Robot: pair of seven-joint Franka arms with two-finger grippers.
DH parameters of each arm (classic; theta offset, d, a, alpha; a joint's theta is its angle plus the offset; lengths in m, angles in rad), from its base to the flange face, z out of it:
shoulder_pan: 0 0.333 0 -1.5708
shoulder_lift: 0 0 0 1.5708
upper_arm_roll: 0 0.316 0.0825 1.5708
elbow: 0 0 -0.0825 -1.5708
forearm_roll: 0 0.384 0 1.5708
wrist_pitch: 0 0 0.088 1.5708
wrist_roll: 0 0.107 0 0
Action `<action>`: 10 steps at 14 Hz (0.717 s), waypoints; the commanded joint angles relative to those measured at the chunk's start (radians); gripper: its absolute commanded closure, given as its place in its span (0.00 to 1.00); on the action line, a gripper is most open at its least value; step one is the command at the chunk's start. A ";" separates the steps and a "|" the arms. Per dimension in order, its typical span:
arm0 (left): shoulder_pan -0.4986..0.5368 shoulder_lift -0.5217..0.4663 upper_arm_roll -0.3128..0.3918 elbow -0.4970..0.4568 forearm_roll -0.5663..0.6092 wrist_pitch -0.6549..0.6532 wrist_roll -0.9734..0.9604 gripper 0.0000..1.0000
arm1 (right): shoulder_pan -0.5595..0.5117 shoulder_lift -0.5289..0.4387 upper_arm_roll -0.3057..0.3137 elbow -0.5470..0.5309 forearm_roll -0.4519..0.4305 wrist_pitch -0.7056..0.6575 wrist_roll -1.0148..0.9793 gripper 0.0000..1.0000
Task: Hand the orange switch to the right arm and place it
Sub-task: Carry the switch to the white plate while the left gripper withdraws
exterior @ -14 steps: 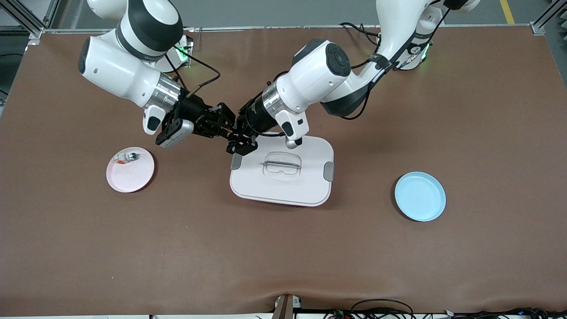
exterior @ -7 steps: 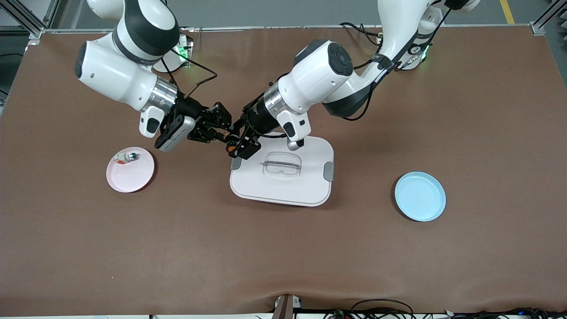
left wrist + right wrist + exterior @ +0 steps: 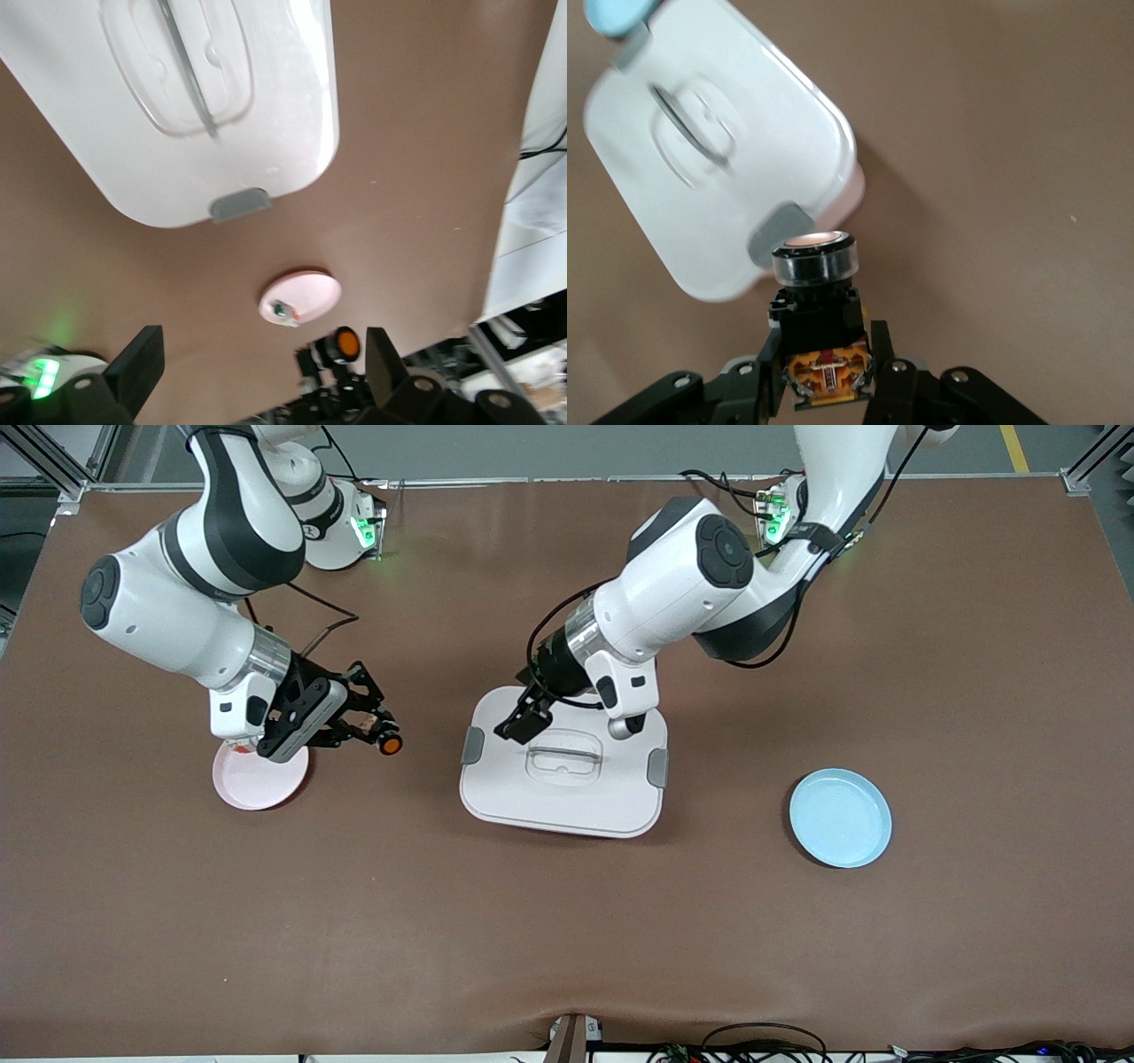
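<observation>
The orange switch (image 3: 388, 742), black-bodied with a round orange end, is held in my right gripper (image 3: 376, 732), which is shut on it over the bare table beside the pink plate (image 3: 257, 786). The right wrist view shows the switch (image 3: 817, 297) clamped between the fingers of that gripper (image 3: 824, 359). My left gripper (image 3: 523, 722) is open and empty above the white container's lid (image 3: 567, 815). The left wrist view shows its own spread fingers (image 3: 142, 363), with the switch (image 3: 344, 343) farther off.
The pink plate (image 3: 306, 290) holds a small white-and-green piece (image 3: 283, 310). A blue plate (image 3: 840, 817) lies toward the left arm's end of the table. The white container (image 3: 718, 159) stands mid-table.
The grippers have parted. The left gripper let go of the switch and drew back over the container. The right gripper carried the switch away toward the pink plate.
</observation>
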 commanded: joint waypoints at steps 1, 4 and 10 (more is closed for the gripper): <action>0.061 -0.064 -0.003 -0.007 0.010 -0.197 0.180 0.00 | -0.058 0.005 0.013 0.002 -0.069 -0.047 -0.134 1.00; 0.137 -0.104 -0.003 -0.006 0.012 -0.388 0.352 0.00 | -0.144 0.043 0.011 -0.014 -0.082 -0.052 -0.362 1.00; 0.337 -0.154 0.003 -0.001 0.013 -0.695 0.786 0.00 | -0.253 0.067 0.011 -0.079 -0.290 0.006 -0.557 1.00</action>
